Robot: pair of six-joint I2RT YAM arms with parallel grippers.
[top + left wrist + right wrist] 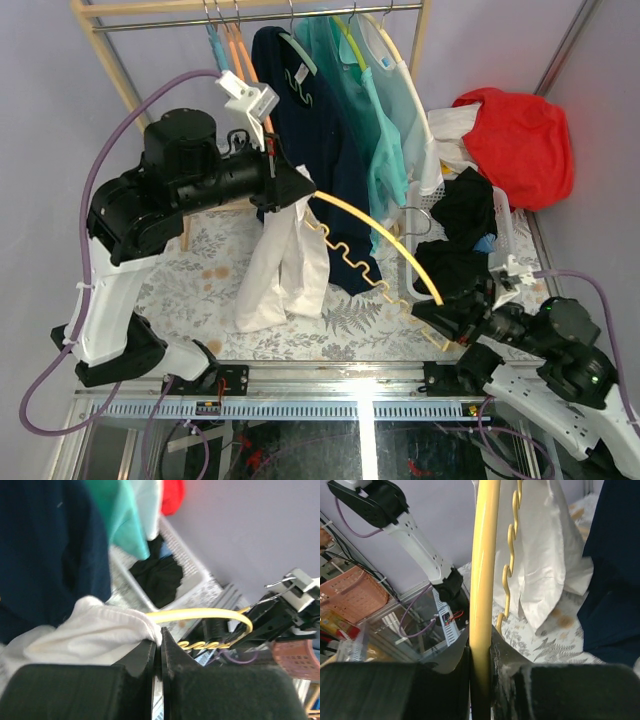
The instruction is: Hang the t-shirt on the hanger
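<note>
The white t-shirt (pixel 285 265) hangs in a wrinkled bunch above the table. My left gripper (pixel 305 188) is shut on its top edge; in the left wrist view the jaws (pixel 161 636) pinch a fold of the t-shirt (pixel 90 630). The pale yellow hanger (pixel 375 225) stretches from the held cloth down to my right gripper (pixel 432 315). That gripper (pixel 481 652) is shut on the hanger's arm (pixel 484 570). The far end of the hanger (pixel 200 614) meets the t-shirt (pixel 545 555) right beside the left jaws; whether it is inside the cloth I cannot tell.
A wooden rack (pixel 250 8) at the back carries a navy shirt (pixel 315 130), mint shirts (pixel 375 110) and spare orange and blue hangers (pixel 228 45). A white basket (pixel 500 235) of dark clothes stands at the right, with a red cloth (pixel 520 140) behind it. A floral cloth (pixel 340 325) covers the table.
</note>
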